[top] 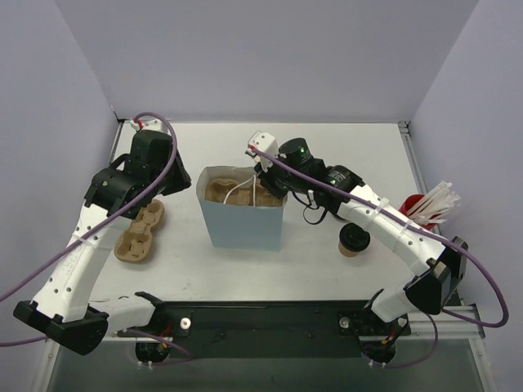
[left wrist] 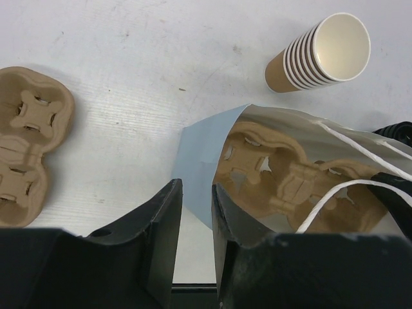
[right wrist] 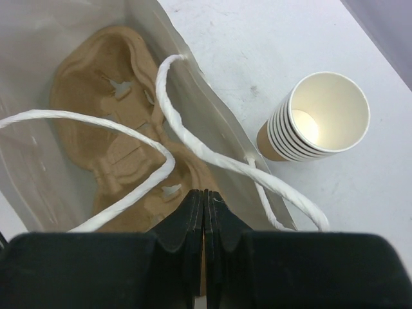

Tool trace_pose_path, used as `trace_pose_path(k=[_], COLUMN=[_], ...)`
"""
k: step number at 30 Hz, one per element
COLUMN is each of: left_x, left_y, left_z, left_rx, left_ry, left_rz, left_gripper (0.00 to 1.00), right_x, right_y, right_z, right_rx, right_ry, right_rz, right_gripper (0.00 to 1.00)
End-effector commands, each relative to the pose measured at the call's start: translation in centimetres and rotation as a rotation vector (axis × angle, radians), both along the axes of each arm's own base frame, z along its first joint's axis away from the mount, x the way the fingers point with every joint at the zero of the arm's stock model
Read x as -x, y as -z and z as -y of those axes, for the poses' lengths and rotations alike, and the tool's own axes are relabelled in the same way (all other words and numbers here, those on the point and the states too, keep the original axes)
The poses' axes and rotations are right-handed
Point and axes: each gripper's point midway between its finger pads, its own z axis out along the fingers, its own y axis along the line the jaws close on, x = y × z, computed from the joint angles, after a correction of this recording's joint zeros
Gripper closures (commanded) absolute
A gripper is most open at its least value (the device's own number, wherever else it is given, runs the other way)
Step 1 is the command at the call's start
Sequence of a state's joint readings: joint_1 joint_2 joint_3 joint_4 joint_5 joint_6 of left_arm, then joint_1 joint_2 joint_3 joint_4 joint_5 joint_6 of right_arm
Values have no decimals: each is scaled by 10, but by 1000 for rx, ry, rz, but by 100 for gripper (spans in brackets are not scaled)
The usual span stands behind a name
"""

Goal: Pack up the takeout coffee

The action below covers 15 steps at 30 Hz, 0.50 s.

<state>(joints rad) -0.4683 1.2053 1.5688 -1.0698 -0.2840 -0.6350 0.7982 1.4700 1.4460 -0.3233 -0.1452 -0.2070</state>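
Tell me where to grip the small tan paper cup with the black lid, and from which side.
Grip the small tan paper cup on its side wall just under the round black plastic lid. It looks upright, and the right arm crosses its far side, so probably come in level from the near side.

The right gripper (right wrist: pixel 205 215), its fingers pressed together, hangs over an open paper bag (right wrist: pixel 222 132) holding a pulp cup carrier (right wrist: pixel 106 96) crossed by white cord handles (right wrist: pixel 193 145), with a stack of lidless paper cups (right wrist: pixel 322 122) just outside on the white table (right wrist: pixel 257 38).
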Motion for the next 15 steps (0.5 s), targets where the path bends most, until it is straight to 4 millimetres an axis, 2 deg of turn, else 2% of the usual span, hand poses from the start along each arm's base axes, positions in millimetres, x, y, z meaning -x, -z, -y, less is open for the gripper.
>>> trace_pose_path(k=[1, 5, 9, 13, 15], left_x=[3, 1, 1, 0, 1], left_y=[-6, -4, -2, 3, 6], left_z=[0, 1, 0, -1, -1], left_rx=[27, 26, 22, 17, 14], left_ry=[16, 21, 20, 17, 18], left_rz=[25, 17, 11, 2, -7], left_gripper=[65, 64, 64, 64, 64], right_x=[-19, -27, -31, -25, -25], right_y=[-5, -7, 0, 32, 39], right_z=[2, 4, 4, 7, 8], right_rx=[-12, -9, -14, -23, -34], right_ry=[59, 71, 87, 131, 154], right_rz=[76, 106, 91, 17, 5], right_gripper=[100, 100, 100, 100, 100])
